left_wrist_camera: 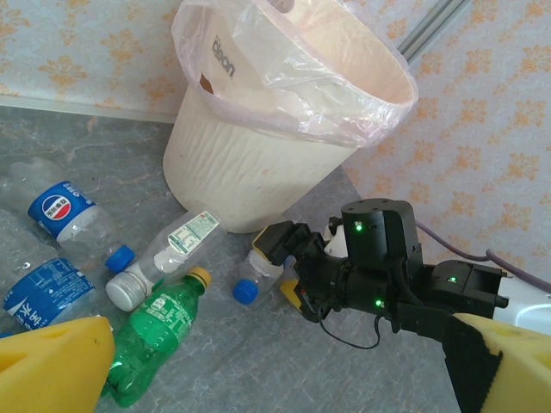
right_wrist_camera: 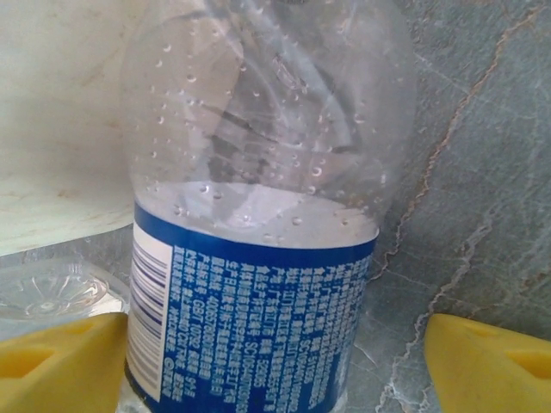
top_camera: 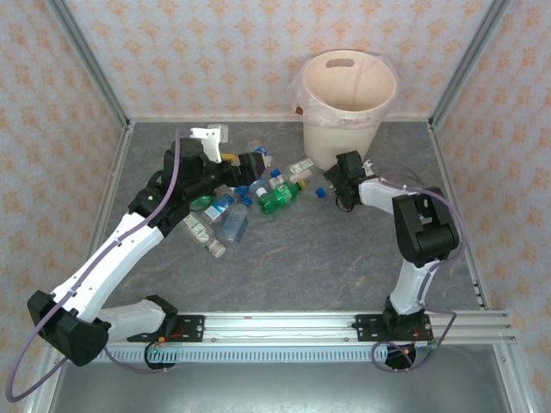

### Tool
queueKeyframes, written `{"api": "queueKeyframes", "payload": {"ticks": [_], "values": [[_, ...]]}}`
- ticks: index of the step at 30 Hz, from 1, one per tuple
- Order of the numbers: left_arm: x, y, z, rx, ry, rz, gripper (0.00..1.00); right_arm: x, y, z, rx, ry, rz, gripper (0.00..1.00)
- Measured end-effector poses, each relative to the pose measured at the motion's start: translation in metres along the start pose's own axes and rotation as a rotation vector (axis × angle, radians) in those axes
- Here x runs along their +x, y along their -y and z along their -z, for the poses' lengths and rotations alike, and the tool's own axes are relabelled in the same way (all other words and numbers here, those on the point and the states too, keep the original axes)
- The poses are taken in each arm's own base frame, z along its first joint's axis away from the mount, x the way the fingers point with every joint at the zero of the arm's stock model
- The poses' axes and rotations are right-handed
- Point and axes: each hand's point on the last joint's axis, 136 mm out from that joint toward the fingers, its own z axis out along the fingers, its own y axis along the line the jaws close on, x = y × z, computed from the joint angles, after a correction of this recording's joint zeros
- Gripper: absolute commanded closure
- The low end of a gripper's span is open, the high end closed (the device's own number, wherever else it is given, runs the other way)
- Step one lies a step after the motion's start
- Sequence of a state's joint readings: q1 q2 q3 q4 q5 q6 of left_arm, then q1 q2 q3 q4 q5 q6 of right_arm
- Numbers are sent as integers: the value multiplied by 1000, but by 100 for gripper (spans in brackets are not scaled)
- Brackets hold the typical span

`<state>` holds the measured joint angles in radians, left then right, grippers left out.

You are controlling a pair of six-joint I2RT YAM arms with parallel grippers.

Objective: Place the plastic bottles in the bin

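R arm | right end effector [left_wrist_camera: 284,267] released, grasping nothing, straddling the clear bottle [right_wrist_camera: 258,258] that lies on the worktop [top_camera: 301,258] at the foot of the bin [top_camera: 349,138] | bottle's long axis runs between my jaws | I judge the right arm nearest | left end effector [top_camera: 263,163] released, empty

Left arm [top_camera: 112,254] and right arm [top_camera: 415,280]: white link shells, black joint housings, lilac cable looped alongside. Right claw [left_wrist_camera: 282,268]: black body, green indicator lights, thin black wire. Fingers [right_wrist_camera: 60,361]: solid yellow pads.
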<state>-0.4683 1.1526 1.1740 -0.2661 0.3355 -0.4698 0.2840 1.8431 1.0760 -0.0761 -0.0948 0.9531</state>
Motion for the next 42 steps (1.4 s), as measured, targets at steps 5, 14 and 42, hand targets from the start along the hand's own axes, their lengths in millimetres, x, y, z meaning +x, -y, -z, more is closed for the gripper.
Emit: {"api": "queueKeyframes", "payload": {"ticks": [5,14,42], "values": [[-3,2,5,5,13,-2,1,0,0,0,-5,0,3,30],[-3,3,10,7,18,-2,1,7,22,11,34,-15,16,29],[0,1,9,3,11,-1,1,8,47,17,154,-58,174,36]]}}
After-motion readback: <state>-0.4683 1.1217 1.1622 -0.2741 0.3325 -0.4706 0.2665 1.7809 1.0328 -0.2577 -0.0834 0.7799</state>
